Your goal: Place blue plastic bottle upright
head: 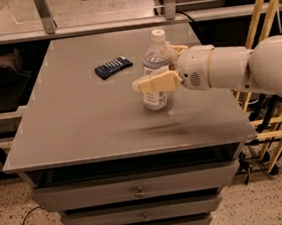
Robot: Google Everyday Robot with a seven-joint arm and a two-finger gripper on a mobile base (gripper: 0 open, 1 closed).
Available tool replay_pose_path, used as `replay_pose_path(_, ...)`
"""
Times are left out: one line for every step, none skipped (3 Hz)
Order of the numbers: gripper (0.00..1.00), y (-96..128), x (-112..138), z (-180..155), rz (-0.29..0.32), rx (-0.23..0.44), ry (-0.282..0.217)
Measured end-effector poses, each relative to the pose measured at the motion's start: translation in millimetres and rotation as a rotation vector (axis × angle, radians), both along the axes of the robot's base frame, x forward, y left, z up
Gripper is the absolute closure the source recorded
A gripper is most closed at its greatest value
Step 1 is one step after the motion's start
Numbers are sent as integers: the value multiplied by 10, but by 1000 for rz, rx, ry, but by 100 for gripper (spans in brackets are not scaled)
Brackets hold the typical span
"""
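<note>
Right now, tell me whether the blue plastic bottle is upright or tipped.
Upright: the blue plastic bottle stands base-down on the table, cap on top, with the gripper around its middle.
</note>
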State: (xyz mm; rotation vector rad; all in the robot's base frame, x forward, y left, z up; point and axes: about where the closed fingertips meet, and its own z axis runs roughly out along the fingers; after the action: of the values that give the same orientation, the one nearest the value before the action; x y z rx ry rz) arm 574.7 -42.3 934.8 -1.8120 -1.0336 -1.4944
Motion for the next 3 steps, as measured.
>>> replay_pose_path(0, 1, 0, 0, 0, 0, 0)
replay_pose_path(0, 4, -20, 28, 35, -27, 0)
replay_pose_path(0, -157, -169, 118, 9, -70, 3)
